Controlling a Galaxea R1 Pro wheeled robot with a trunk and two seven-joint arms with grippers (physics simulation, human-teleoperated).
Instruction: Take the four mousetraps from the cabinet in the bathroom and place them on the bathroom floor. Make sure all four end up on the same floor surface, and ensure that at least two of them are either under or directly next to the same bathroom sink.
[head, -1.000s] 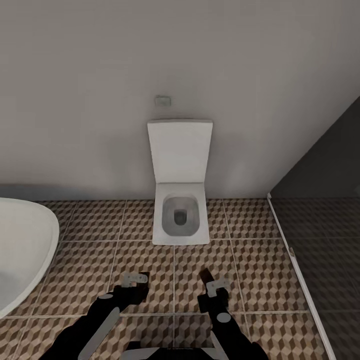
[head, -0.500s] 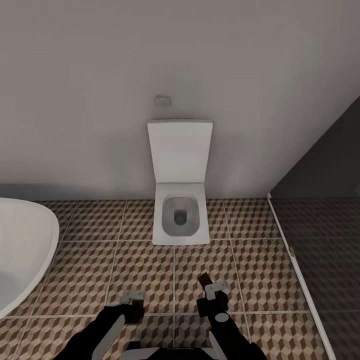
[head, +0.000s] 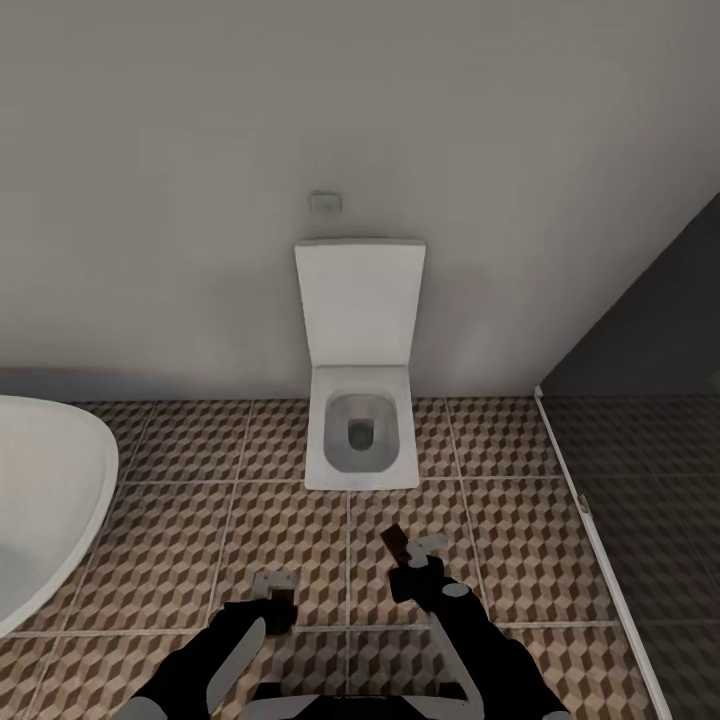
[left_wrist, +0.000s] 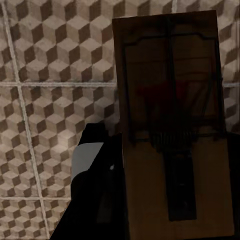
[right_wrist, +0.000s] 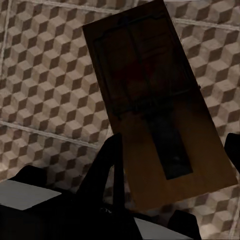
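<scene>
My left gripper (head: 274, 592) is shut on a mousetrap (left_wrist: 172, 130), a tan wooden board with a dark spring bar and a red mark, held low over the bathroom floor (head: 520, 520). My right gripper (head: 412, 552) is shut on a second mousetrap (right_wrist: 155, 100), which pokes out as a dark board (head: 393, 542) just ahead of its fingers. Both traps hang above the cube-patterned tiles in front of the toilet. The cabinet and the sink are out of view.
A white square toilet (head: 361, 430) with its lid up stands against the grey wall straight ahead. The white bathtub (head: 45, 500) curves in at the left. A glass-walled shower with a darker floor (head: 650, 520) bounds the right side.
My left gripper has drawn back toward my body with its mousetrap. My right gripper has shifted slightly forward and left with its mousetrap. The camera has not moved.
</scene>
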